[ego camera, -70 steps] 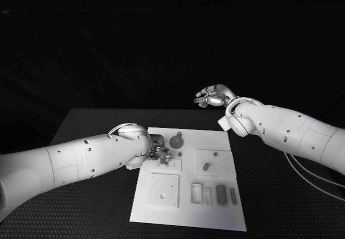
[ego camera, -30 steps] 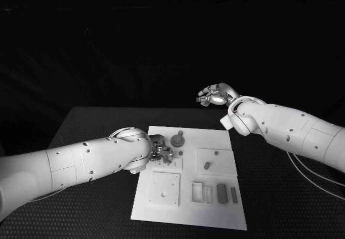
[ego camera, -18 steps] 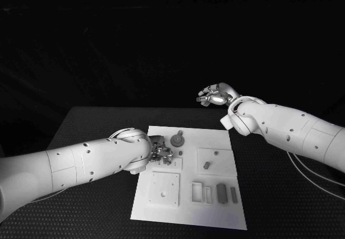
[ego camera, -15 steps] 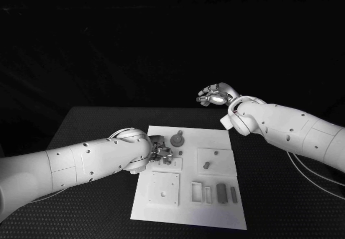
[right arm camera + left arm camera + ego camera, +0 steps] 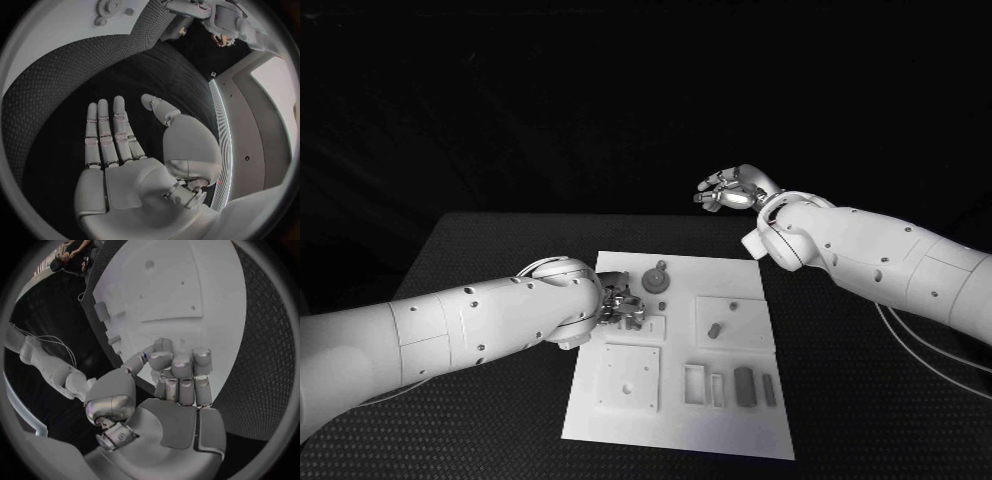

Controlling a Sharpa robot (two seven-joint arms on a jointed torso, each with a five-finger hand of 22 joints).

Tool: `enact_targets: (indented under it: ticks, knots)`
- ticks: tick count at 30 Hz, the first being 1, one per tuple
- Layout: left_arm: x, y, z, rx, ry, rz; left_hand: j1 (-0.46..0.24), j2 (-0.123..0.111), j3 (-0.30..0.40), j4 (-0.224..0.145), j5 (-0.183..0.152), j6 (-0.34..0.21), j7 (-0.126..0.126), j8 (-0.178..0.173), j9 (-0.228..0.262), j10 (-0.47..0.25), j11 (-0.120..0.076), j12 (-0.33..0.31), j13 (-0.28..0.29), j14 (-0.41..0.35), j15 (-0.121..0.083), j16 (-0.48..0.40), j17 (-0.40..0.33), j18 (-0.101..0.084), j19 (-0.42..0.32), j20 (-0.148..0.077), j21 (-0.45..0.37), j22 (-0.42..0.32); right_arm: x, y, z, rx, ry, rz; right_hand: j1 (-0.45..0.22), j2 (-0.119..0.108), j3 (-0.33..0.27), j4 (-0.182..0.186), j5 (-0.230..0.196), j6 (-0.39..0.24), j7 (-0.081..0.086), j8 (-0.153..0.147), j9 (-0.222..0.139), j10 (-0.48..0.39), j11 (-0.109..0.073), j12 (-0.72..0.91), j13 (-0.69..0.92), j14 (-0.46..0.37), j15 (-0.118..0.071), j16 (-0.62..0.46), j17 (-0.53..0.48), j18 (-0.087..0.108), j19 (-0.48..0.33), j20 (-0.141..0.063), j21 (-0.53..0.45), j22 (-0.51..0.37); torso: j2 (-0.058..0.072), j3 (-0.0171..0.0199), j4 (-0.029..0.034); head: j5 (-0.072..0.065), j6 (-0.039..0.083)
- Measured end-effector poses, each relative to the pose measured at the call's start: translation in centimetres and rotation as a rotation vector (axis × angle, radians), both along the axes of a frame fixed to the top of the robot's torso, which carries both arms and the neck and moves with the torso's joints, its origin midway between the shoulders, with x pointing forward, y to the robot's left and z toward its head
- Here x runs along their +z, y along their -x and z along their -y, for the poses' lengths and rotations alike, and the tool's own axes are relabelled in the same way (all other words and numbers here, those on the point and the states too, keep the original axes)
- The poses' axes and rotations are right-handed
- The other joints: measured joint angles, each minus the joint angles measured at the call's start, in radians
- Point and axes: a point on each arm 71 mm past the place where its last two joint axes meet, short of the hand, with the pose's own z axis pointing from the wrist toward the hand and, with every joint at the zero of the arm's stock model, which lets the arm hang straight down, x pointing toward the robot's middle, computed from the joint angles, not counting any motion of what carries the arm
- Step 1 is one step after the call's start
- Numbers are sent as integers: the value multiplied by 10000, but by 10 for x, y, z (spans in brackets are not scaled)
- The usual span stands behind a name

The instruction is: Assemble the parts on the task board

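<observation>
Head view: the black counter [image 5: 488, 250] is seen carrying the white task board [image 5: 678, 430], whose long axis runs from the robot's side away toward the far edge. All places below are given relative to this board. Over its far left corner the left hand [image 5: 620, 307] is held low, its fingers [image 5: 181, 372] curled in toward the palm; whether a part is gripped in them cannot be told. The right hand [image 5: 730, 192] is raised well beyond the board's far right corner, above the counter's far edge, with its fingers [image 5: 109, 135] close together and gently bent and nothing held. On the board's near left a raised square plate [image 5: 630, 378] is mounted. At the near right, narrow upright slots are seen, with a grey bar-shaped part [image 5: 746, 389] lying beside them, its long axis parallel to the board's. Near the far edge a round gear-like part [image 5: 655, 281] is seated. At mid right a small part [image 5: 714, 329] is set, slightly tilted.
</observation>
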Motion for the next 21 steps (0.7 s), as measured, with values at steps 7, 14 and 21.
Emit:
enact_targets:
  ticks: [7, 14, 21]
  knots:
    - [0, 0, -2, 12, -56, -12, -5, 5, 0, 0, 0, 0, 0, -15, -4, 0, 1, 0, -9, 0, 0, 0, 0, -2, 0, 0, 0, -1, 0, 0, 0, 7, -2, -1, 0, 0, 0, 0, 0, -10, 11, 0, 0, 0, 0, 0, -8, 0, 0, 0, 3, 0, 0, 0, 0, 10, -1, -3, 1, 0, -7]
    - [0, 0, -2, -19, -78, -28, -18, 18, 0, 0, 0, 0, 0, 23, -14, -1, 1, 0, -8, 0, 0, 0, -9, -4, 0, 1, 0, -1, 0, 0, 0, -2, 1, -1, 0, 0, 0, 0, 0, -13, 13, 0, -9, 0, 0, 0, -15, 0, 0, 0, 9, 1, 0, 0, 0, 10, -2, -3, 7, -19, -15]
    - [-1, -1, -2, -55, -106, -39, -18, 17, 0, 0, 0, 0, 0, 22, -12, -1, 1, -1, -8, 0, 0, 0, -9, -4, 1, 1, 39, -2, 0, 0, 0, 8, -2, -2, 0, 0, 0, 0, 0, -15, 15, 0, -8, 0, 0, 0, -26, 0, 0, 0, 8, 0, 0, 0, 0, 20, -3, -2, 8, -31, -7]
